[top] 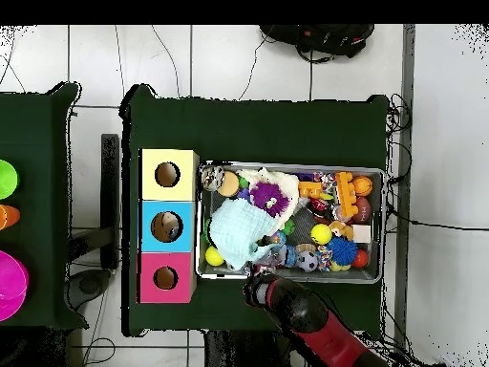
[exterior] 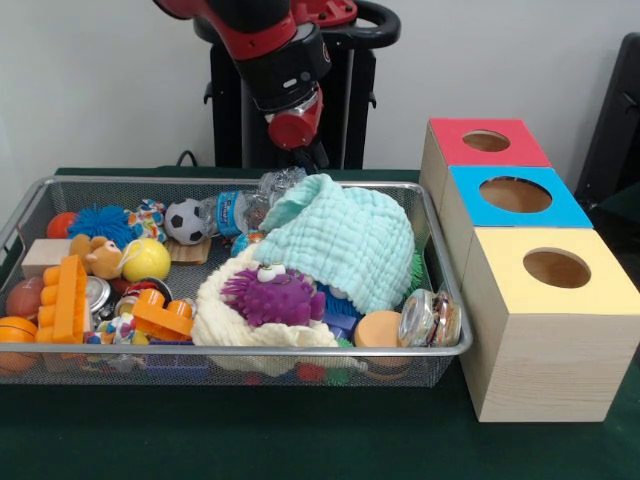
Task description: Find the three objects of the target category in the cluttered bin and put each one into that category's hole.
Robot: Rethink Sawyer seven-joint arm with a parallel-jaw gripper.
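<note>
Gripper (exterior: 318,157) hangs above the far rim of the wire bin (exterior: 120,352), just behind the clear plastic bottle (exterior: 245,205); its tips are dark and bunched against the pedestal, so I cannot tell whether it is wide or narrow, and nothing shows in its hold. From above it sits at the bin's edge (top: 252,284), beside the mint cloth (top: 239,229).

Going left to right in the front view: a basketball (exterior: 14,334) lies in the near left corner, an orange toy brick (exterior: 68,298) beside it, then a blue spiky ball (exterior: 102,222), a small teddy bear (exterior: 100,256) touching a yellow ball (exterior: 147,259), and a little football (exterior: 184,221) by the bottle. In the middle a purple spiky toy (exterior: 272,296) rests on a cream cloth (exterior: 225,322), with the mint cloth (exterior: 345,240) heaped over the things behind it. A small glass jar (exterior: 430,318) lies tipped in the near right corner.

Right of the bin stand three wooden boxes in a row, each with a round hole on top: red (exterior: 487,141) farthest, blue (exterior: 516,195) in the middle, yellow (exterior: 556,268) nearest. Which category is wanted cannot be told.
</note>
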